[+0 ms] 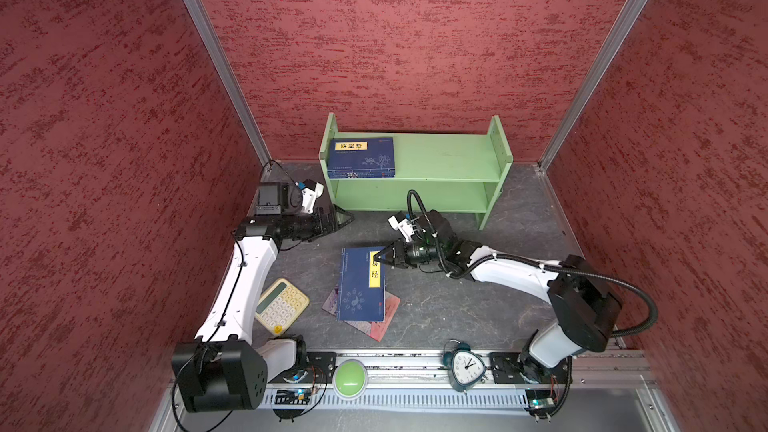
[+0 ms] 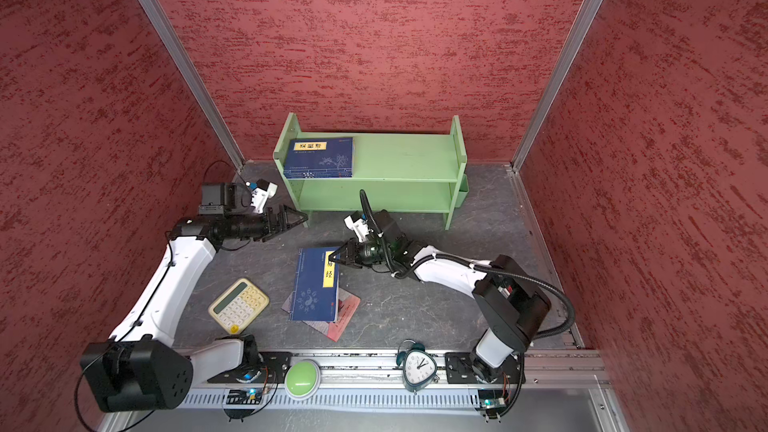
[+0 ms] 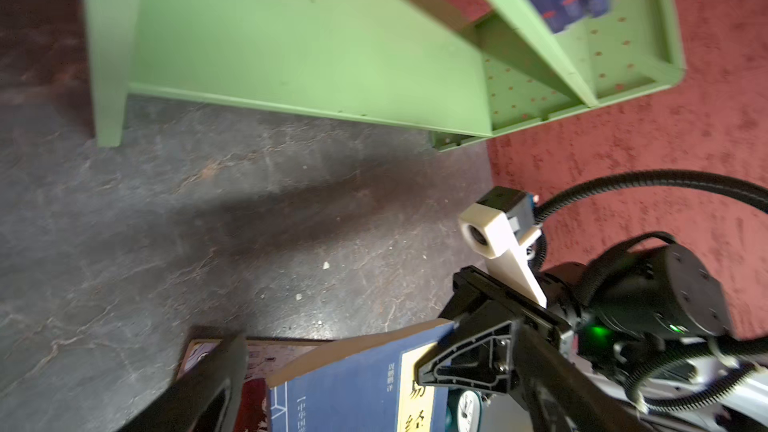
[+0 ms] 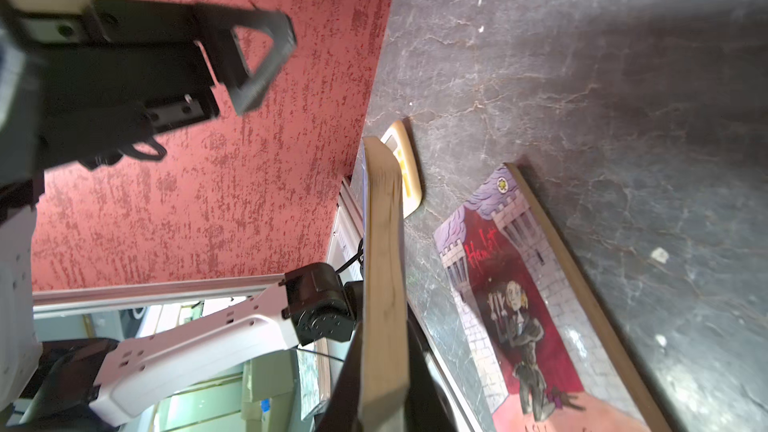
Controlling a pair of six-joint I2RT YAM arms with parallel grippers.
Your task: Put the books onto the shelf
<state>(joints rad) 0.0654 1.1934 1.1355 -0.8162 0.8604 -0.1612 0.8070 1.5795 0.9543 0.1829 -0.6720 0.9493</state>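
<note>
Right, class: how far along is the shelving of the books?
Done: a stack of navy books lies on the top tier of the shelf. In hand: the right hand is shut on another navy book, lifted clear of the table. Left: that book and the red book under it; the left hand is open and empty.

The pink book (image 4: 519, 305) carries the red hand-lettered title "Hamlet" on its cover. The navy book (image 1: 360, 284) partly over it has a yellow label reading 易经, and the left wrist view also shows 中华 printed along the cover's border. The shelf book (image 1: 361, 157), at the left end of the shelf's (image 1: 449, 155) upper board, has a yellow label reading 菜根谭.
</note>
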